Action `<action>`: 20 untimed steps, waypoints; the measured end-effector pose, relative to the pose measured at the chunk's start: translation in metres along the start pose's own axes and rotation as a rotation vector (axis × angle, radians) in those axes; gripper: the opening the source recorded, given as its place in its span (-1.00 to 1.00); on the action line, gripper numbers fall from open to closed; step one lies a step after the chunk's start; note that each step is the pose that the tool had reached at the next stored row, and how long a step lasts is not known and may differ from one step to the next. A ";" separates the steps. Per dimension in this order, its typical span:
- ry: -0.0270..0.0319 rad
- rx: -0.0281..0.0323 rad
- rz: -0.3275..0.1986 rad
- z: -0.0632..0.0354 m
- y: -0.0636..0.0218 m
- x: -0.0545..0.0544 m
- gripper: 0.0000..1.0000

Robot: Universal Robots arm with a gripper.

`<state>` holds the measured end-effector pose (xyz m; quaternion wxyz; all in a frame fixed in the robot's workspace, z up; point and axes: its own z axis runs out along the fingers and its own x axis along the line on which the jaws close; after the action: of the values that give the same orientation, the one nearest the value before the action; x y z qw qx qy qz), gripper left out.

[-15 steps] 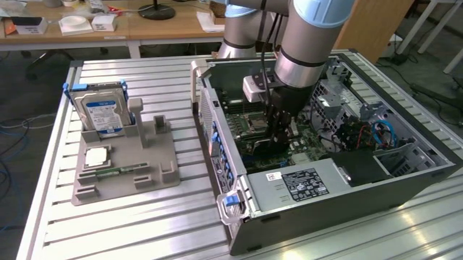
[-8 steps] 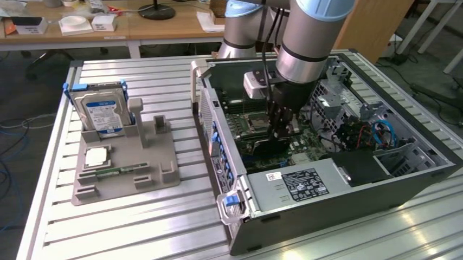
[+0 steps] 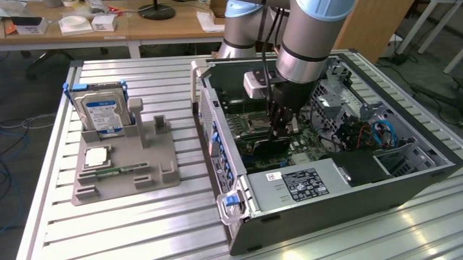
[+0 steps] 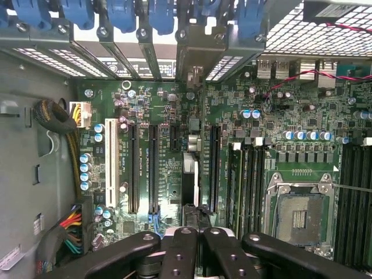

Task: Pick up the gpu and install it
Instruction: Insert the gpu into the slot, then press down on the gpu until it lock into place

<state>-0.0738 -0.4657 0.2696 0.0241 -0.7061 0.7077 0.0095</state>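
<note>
The end effector (image 3: 278,130) is down inside the open computer case (image 3: 376,184), fingers (image 4: 186,250) drawn together and clamped on the top edge of the gpu (image 3: 269,147) — the card stands on edge directly beneath it, over the motherboard (image 4: 168,168), its metal bracket (image 4: 195,55) ahead at the case's rear slot wall. Off on the worktop (image 3: 145,227), well apart, stands the hard drive (image 3: 101,111).
</note>
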 end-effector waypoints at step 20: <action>-0.0001 0.0000 0.000 -0.0007 0.0208 0.000 -0.80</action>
<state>-0.0946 -0.4657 0.2698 0.0241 -0.7060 0.7077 0.0096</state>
